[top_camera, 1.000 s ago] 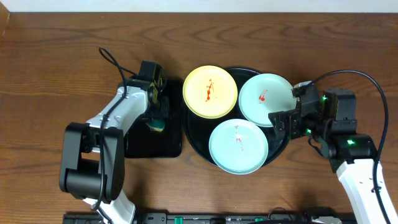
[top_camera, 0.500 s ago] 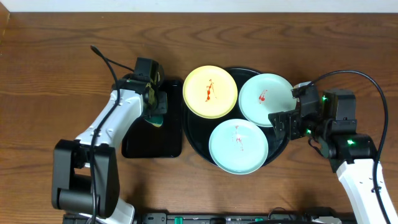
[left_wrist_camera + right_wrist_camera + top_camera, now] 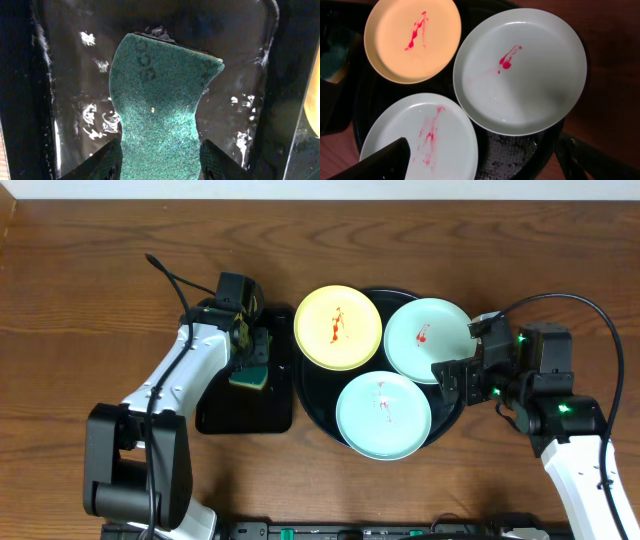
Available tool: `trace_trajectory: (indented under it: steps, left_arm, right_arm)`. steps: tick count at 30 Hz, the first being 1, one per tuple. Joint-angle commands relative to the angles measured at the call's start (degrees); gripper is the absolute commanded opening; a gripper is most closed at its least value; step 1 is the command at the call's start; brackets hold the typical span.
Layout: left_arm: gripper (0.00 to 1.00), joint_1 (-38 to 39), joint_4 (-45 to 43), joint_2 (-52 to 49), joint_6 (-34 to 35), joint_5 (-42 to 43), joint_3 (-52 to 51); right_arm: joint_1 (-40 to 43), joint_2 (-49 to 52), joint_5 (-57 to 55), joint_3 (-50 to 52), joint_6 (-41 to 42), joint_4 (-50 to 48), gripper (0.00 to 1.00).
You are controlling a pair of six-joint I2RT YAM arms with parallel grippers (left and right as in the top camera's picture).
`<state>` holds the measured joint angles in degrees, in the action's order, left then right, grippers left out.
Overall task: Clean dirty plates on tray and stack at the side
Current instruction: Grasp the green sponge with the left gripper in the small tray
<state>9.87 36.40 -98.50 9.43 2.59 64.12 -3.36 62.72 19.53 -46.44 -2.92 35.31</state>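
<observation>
Three plates lie on the round black tray: a pale yellow one at the left, a light blue one at the right and a second light blue one at the front. Each has red smears at its centre. My left gripper hangs over a green sponge that lies flat; in the left wrist view its open jaws flank the sponge. My right gripper is open at the tray's right rim, one finger over the right plate's edge, holding nothing.
The sponge rests on a small wet rectangular black tray just left of the round tray. Brown wooden tabletop surrounds both trays. The right blue plate overlaps the round tray's rim, and the yellow plate sticks out over its left edge.
My left gripper has opened and let go of the sponge, which now lies flat on the rectangular tray. The left arm shifted back a little earlier. The right arm has not moved.
</observation>
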Motion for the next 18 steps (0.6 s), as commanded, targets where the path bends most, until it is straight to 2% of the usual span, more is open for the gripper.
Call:
trace_trajectory:
  steps: [1, 14, 15, 16, 18]
  left_arm:
    - [0.51, -0.17, 0.33, 0.00, 0.35, -0.70, -0.24]
    - [0.52, -0.17, -2.21, -4.26, 0.35, -0.68, -2.19]
    - [0.50, -0.17, -2.23, -4.74, 0.35, -0.70, -2.19]
    - [0.44, -0.17, -2.25, -5.09, 0.35, -0.70, -2.19]
    - [0.19, -0.17, -2.25, -5.35, 0.35, -0.70, -2.19]
  right_arm:
    - [-0.39, -0.07, 0.42, -0.92, 0.74, 0.07, 0.92]
    - [-0.39, -0.07, 0.44, -0.92, 0.74, 0.07, 0.92]
    - [-0.39, -0.07, 0.44, -0.92, 0.74, 0.07, 0.93]
    - [-0.39, -0.07, 0.44, -0.92, 0.74, 0.07, 0.92]
    - [-0.39, -0.07, 0.44, -0.92, 0.74, 0.07, 0.92]
